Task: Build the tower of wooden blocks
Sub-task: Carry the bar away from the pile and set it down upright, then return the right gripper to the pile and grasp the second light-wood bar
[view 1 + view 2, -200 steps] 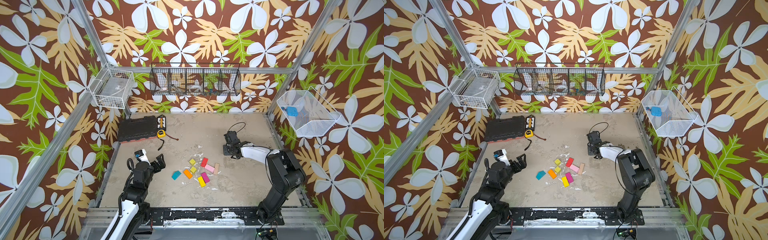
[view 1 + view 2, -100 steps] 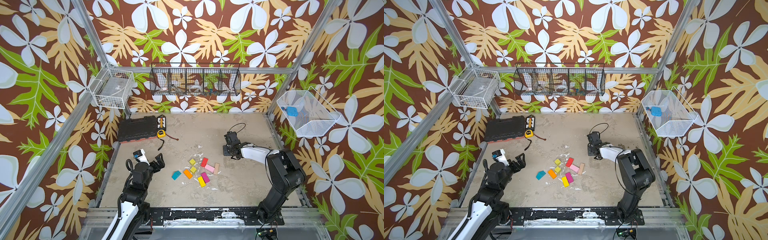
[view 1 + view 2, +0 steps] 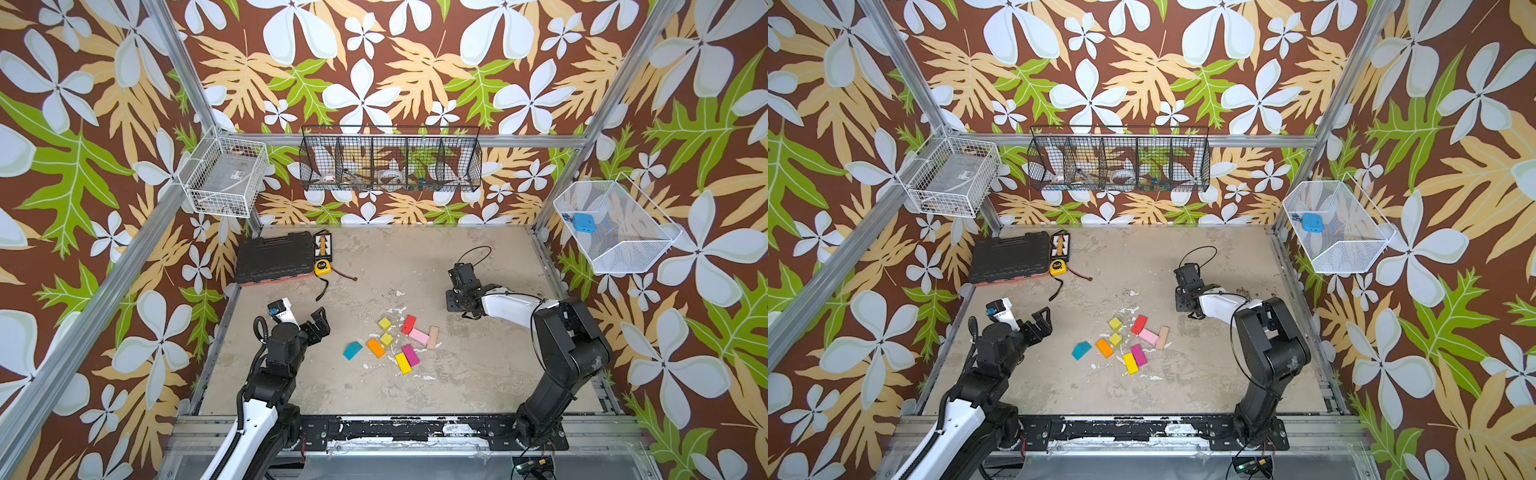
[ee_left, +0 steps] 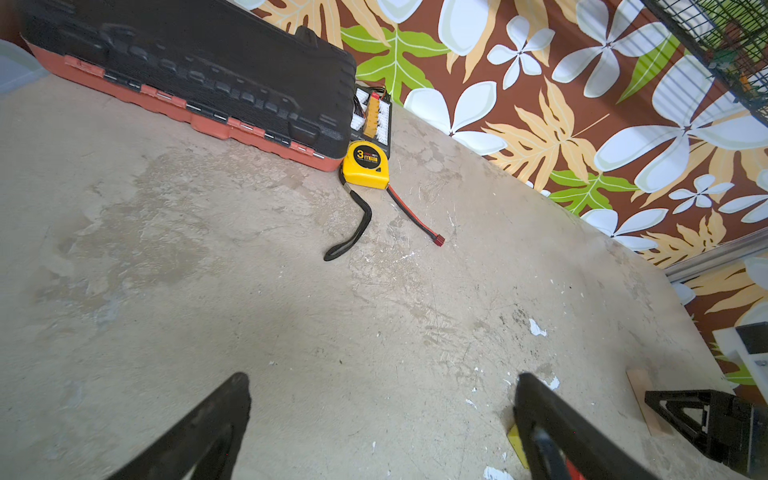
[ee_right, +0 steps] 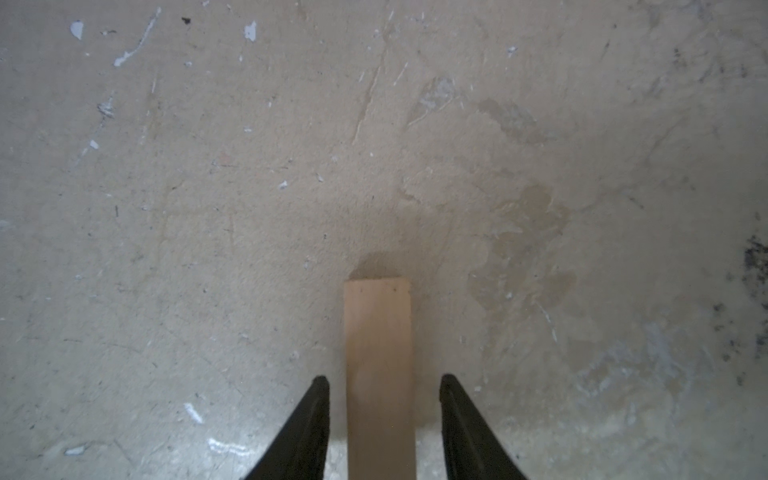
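Wood blocks lie loose mid-table in both top views: two yellow-green cubes (image 3: 385, 323), red (image 3: 408, 324), pink (image 3: 419, 336), orange (image 3: 375, 347), magenta (image 3: 410, 354) and yellow (image 3: 403, 363) bricks, a tan plank (image 3: 433, 337) and the teal roof piece (image 3: 352, 350). No tower shows. My right gripper (image 3: 457, 300) points down behind them. In its wrist view another tan plank (image 5: 378, 332) lies flat between the open jaws of the right gripper (image 5: 383, 377), with a gap on each side. My left gripper (image 3: 318, 326) stands open and empty to the left of the blocks, the left gripper (image 4: 384, 380) over bare floor.
A black tool case (image 3: 274, 257), a yellow tape measure (image 3: 323, 267) with its strap, and a red-tipped wire (image 4: 415, 216) lie at the back left. Wire baskets (image 3: 390, 160) hang on the walls. The metal frame rail (image 3: 374, 428) borders the front.
My right gripper's jaws have parted from shut and now stand clear of the tan plank on both sides. Both arms have barely moved.
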`<state>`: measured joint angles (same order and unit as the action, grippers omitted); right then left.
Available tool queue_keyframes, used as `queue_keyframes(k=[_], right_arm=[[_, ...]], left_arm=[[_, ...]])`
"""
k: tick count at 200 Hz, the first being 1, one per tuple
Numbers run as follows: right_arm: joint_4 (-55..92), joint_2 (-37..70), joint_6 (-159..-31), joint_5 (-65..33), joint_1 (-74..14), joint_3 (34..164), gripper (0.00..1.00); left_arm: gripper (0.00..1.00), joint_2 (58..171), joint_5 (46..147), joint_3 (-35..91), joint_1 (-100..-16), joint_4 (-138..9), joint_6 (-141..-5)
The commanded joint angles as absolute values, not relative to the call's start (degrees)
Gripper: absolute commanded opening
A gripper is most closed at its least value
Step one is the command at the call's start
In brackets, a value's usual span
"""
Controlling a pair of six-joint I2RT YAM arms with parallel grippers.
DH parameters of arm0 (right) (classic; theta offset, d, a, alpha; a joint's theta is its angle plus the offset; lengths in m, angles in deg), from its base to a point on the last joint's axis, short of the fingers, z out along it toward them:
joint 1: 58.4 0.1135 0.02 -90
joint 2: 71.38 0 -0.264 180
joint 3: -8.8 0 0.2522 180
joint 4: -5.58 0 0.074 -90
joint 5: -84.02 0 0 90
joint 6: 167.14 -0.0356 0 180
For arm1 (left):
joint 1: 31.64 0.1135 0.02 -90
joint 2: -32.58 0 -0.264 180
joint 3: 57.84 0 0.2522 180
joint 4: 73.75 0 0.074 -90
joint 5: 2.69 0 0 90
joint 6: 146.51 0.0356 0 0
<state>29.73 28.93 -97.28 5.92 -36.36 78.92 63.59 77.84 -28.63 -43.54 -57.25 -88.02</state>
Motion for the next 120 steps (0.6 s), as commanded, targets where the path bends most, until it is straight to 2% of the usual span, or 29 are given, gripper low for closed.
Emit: queue_keyframes(k=[1,38,64,96,120], right_arm=[[30.05,27.50,-98.27,5.60,-36.34,78.68,0.49],[32.15,21.21,-102.14,5.65,-36.30,77.16,0.55],[27.11,12.81,-107.70,0.25,-34.53,70.90,0.58],[23.91,5.95,-114.79,4.49,-25.37,65.06,0.56],[21.95,2.60,-119.90,7.84,-18.09,59.55,0.59]], left_arm=[[1.00,63.59,77.31,-28.05,-43.58,-58.15,-88.68],[1.00,63.08,75.95,-28.01,-43.51,-57.46,-89.19],[1.00,63.15,75.32,-27.95,-43.58,-57.18,-89.56],[1.00,63.45,75.53,-27.90,-43.59,-57.14,-89.56],[1.00,63.30,75.61,-27.99,-43.53,-57.15,-89.56]])
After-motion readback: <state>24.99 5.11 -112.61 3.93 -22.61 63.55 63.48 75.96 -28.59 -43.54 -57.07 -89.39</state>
